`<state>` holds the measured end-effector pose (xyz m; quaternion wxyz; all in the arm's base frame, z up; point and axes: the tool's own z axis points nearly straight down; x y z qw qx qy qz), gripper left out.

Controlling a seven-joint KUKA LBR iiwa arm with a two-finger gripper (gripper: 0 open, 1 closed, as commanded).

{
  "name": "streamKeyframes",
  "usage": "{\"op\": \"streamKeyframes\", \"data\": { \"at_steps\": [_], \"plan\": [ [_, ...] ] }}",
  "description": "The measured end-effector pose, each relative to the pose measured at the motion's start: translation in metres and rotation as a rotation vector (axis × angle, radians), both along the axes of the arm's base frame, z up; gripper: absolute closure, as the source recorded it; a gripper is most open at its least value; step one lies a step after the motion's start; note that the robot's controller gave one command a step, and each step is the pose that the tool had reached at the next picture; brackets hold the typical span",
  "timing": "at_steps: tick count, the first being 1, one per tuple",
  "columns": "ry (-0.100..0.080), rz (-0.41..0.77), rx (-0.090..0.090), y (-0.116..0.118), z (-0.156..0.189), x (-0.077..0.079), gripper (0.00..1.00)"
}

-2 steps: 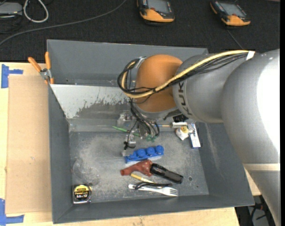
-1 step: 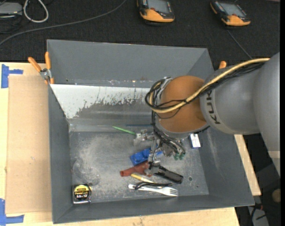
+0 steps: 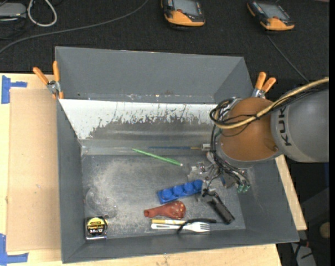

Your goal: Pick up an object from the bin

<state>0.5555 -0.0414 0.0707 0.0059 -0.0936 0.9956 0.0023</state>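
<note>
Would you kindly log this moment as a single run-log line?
tool: right side of bin | nearest: blue block, black bar | front: red scoop, fork, tape measure

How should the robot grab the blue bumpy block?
Probably from straight above, pinching the blue studded plastic block across its narrow width near the middle. It lies flat and long on the floor of the grey metal bin.
</note>
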Motion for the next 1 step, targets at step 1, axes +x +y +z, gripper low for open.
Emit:
{"op": "streamKeyframes", "data": {
  "at_steps": [1],
  "plan": [
    [0.0,-0.001,0.0,0.0,0.0001,0.0,1.0]
  ]
}}
